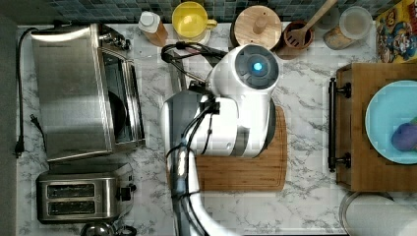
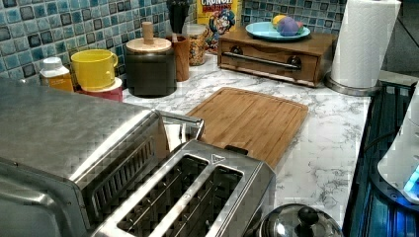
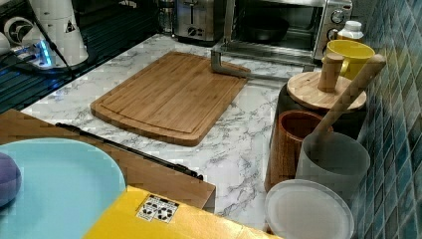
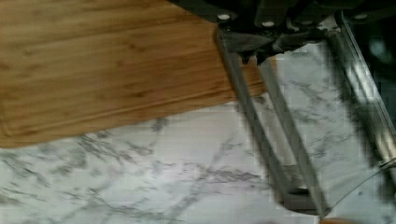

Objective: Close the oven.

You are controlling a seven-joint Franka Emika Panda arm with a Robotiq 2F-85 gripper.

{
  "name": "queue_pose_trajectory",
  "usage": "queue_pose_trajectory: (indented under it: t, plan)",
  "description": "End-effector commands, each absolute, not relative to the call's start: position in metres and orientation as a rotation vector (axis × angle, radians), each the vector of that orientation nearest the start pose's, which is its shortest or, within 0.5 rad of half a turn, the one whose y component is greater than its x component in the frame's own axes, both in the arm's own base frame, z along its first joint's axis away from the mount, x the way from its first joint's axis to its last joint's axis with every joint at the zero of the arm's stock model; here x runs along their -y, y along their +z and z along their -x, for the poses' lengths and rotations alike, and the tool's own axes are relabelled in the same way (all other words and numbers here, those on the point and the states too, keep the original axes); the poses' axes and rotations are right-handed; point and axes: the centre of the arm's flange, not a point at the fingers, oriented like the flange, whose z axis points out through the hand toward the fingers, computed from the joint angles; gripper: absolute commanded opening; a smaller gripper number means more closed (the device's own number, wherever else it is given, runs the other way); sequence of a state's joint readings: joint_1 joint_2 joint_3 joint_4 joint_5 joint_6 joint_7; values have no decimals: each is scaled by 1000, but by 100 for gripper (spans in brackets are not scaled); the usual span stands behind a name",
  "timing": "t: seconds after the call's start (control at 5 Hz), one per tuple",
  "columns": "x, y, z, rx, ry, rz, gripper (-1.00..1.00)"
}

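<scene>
The oven (image 1: 74, 93) is a large steel box at the top view's left, and it also stands at the back of the right view (image 3: 278, 25). Its glass door (image 3: 268, 52) hangs open, lying nearly flat over the marble, with the long bar handle (image 3: 249, 73) at its outer edge. In the wrist view my gripper (image 4: 252, 57) hovers just over one end of that handle (image 4: 266, 140). Its two fingertips are close together with nothing between them. In the top view the white arm (image 1: 236, 108) hangs over the cutting board beside the door.
A wooden cutting board (image 1: 246, 172) lies next to the open door. A two-slot toaster (image 1: 81, 196) stands beside the oven. A yellow mug (image 1: 191, 20), a lidded jar (image 1: 256, 25) and a utensil cup (image 1: 297, 35) line the tiled wall. A wooden drawer box (image 1: 378, 128) carries a blue plate.
</scene>
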State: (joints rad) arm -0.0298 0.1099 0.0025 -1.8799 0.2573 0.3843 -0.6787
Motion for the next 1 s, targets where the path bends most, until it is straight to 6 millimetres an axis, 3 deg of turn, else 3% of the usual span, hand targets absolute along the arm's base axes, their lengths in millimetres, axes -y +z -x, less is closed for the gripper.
queue_pose_trajectory:
  t: [0.2,0.4,0.8,1.0]
  plan:
    - [40,435,-638,-38,-117,2537,-100]
    - [42,416,-654,23,-122,2451,-100]
    - [32,377,-665,139,-187,2411,-100]
    - [27,354,-673,177,-127,2375,-100]
